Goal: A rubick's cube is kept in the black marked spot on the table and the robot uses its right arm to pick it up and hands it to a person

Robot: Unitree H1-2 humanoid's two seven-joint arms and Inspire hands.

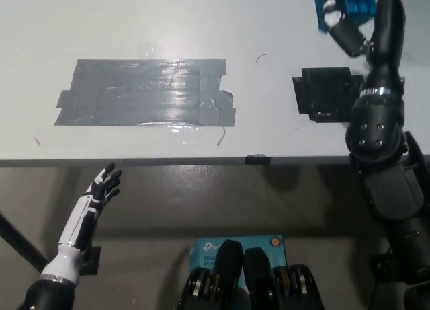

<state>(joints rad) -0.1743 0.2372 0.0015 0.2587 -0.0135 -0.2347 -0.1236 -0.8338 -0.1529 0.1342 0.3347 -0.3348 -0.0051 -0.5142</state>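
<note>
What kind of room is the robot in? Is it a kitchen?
Not a kitchen; probably a robot test lab. The plain white table has a grey tape patch and a black marked spot, and the right hand holds a Rubik's cube.

The cube [349, 4], blue faces showing with the thumb over its left side, is tilted and held in the right hand [366, 21] above the table's far right, beyond the bare black spot [327, 93].

A white table [201, 27] – grey tape patch [144, 91] catching glare – over a dim brownish floor [201, 202].
</note>
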